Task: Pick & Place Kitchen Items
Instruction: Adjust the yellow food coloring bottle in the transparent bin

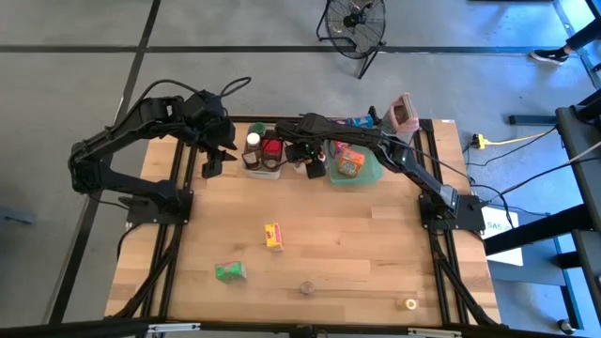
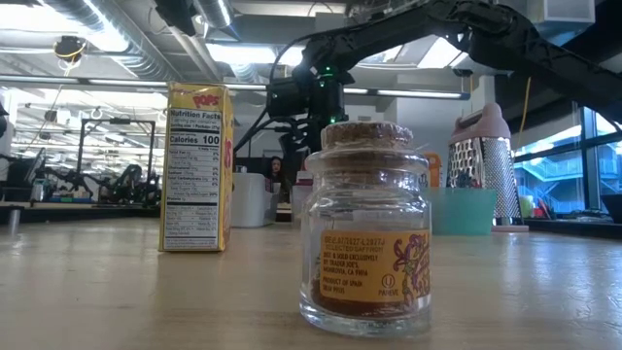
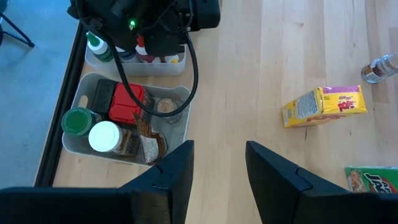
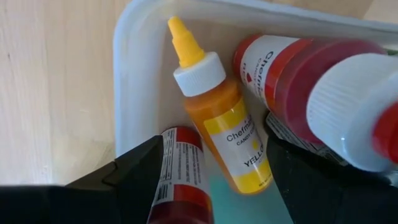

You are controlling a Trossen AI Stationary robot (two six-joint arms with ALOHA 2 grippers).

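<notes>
Right gripper point(image 4: 208, 174) hangs fingers spread, nothing held, directly over the yellow colouring bottle point(image 4: 227, 127) lying on its side in a clear tub point(image 4: 134, 56). Bottle sits between the two fingers; long axis runs from the pointed yellow tip, farthest from the gripper, back toward the wrist, slightly skewed to the finger line. A red-capped bottle point(image 4: 180, 168) lies against one finger's side, a larger red bottle point(image 4: 298, 62) crowds the other. Tight; fingers have little room to drop without nudging neighbours. Tub wall is just past the tip.

Right arm is clearly the nearer one for this pick.

Left gripper point(image 3: 217, 165) hovers part open, empty, beside a second tub point(image 3: 81, 146) holding a green-capped jar point(image 3: 77, 121), white-capped jar point(image 3: 104, 137) and a red box point(image 3: 127, 102). Beyond it, open wood.

Farther out on bare table, well apart: yellow cereal box point(image 1: 273, 236), green packet point(image 1: 229, 271), cork-stoppered jar point(image 2: 367, 228), probably the small glass item point(image 1: 307, 287) in the high view. Plenty of free room there for placing. Box grater point(image 1: 404, 113) stands at the far edge behind the right arm.
</notes>
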